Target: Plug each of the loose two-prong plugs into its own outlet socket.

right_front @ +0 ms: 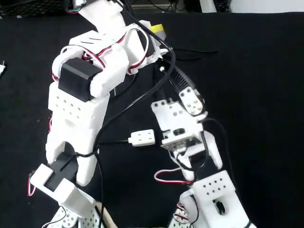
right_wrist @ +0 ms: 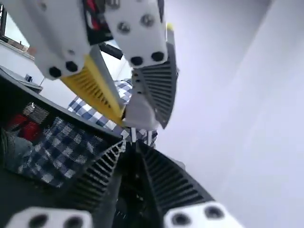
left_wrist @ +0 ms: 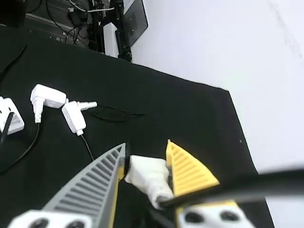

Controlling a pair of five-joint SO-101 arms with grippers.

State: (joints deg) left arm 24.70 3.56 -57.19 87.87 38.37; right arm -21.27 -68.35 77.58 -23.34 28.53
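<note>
Left gripper (left_wrist: 146, 147) clamped on white plug (left_wrist: 145, 173); right gripper (right_wrist: 130, 147): closed.

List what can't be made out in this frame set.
Right gripper, right wrist view: what it holds, if anything, is too dark to tell.
Outlet, left wrist view: cut off by the picture's edge, so sockets cannot be counted.
Plug in the left gripper, left wrist view: prongs hidden behind its own body.
</note>
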